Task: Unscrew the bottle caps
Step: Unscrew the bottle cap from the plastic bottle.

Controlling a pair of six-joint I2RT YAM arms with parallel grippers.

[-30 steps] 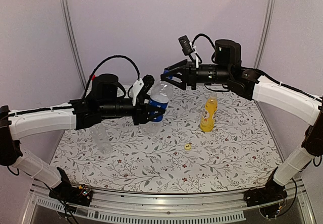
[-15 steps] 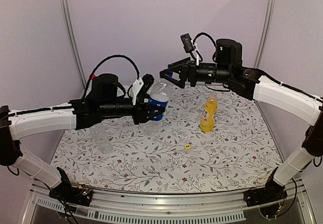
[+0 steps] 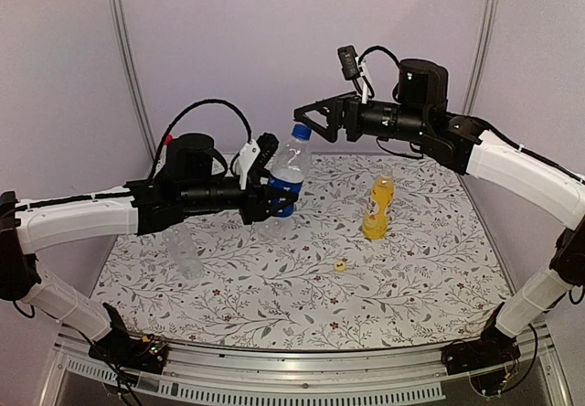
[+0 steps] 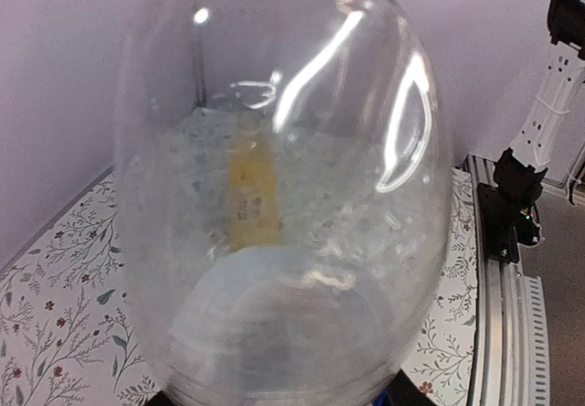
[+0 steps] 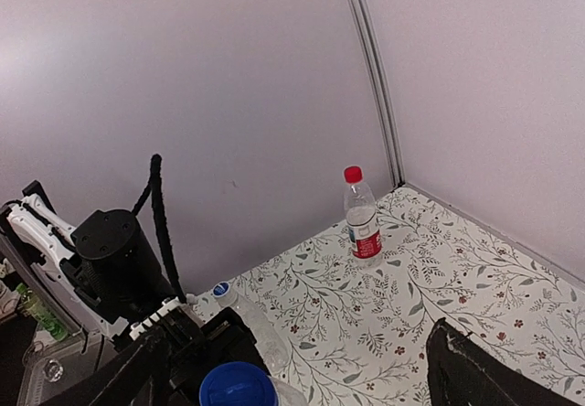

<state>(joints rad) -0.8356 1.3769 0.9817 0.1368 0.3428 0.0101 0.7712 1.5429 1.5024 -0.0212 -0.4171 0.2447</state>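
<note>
Between left fingers (image 3: 266, 146): blue-label bottle (image 3: 287, 176); right fingers (image 3: 313, 111) spread, just clear of its cap (image 3: 301, 132).

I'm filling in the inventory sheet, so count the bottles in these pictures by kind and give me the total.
bottle with yellow liquid: 1
clear bottle with blue label: 1
clear bottle with red and white label: 1
plain clear bottle: 1
Total: 4 bottles

Centre: blue-labelled clear plastic bottle (image 3: 286, 173)
Right: yellow-liquid plastic bottle (image 3: 377, 207); before it, perhaps a small yellow cap (image 3: 339, 265)
Left: plain clear plastic bottle (image 3: 186, 252)
</note>
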